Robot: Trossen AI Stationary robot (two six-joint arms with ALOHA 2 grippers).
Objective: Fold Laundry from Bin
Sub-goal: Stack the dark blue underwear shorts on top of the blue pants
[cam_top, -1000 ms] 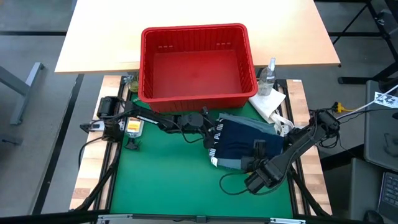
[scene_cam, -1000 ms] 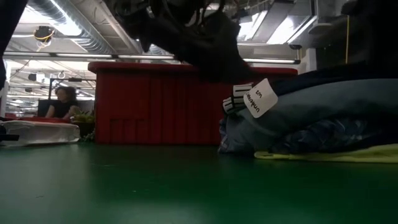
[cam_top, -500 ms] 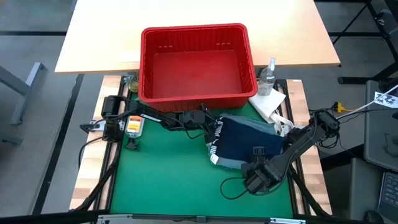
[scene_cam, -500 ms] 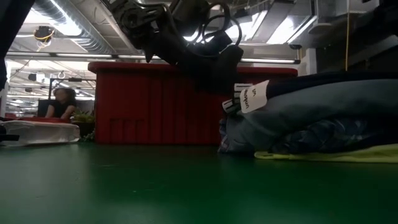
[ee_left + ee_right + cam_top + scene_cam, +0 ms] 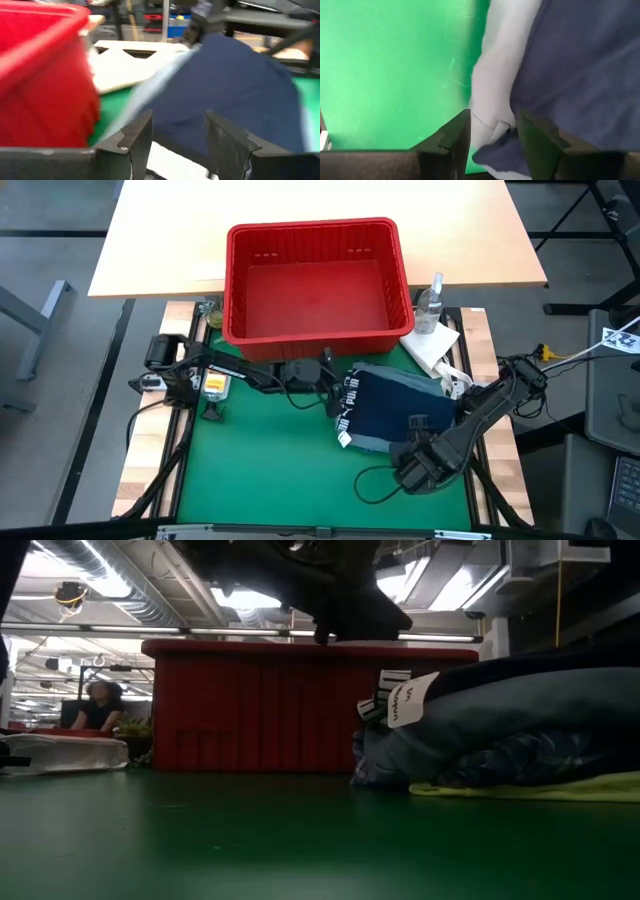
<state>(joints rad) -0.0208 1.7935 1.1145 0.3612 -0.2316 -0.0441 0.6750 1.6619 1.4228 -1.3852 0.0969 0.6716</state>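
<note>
A folded stack of laundry (image 5: 395,408) lies on the green mat, right of centre: dark navy on top, grey-blue (image 5: 500,720) under it, and a yellow layer (image 5: 540,790) at the bottom. A white label (image 5: 405,698) sticks out at the stack's left end. My left gripper (image 5: 335,387) hovers open just left of and above that end, with the navy cloth (image 5: 240,85) ahead of it. My right gripper (image 5: 415,430) points down, open, over the stack's near edge (image 5: 495,95). The red bin (image 5: 315,280) stands behind the stack.
Right of the bin there are a spray bottle (image 5: 432,300) and a white paper towel (image 5: 432,345). The mat (image 5: 260,470) lies bare to the stack's left and near side. Cables run along both arms. A person (image 5: 100,705) sits far off in the room.
My left gripper has drawn back from the stack's left end, toward the table's left edge and upward, and now stands clear above the label. The label has dropped a little and the stack lies still. My right gripper has stayed still over the near edge.
</note>
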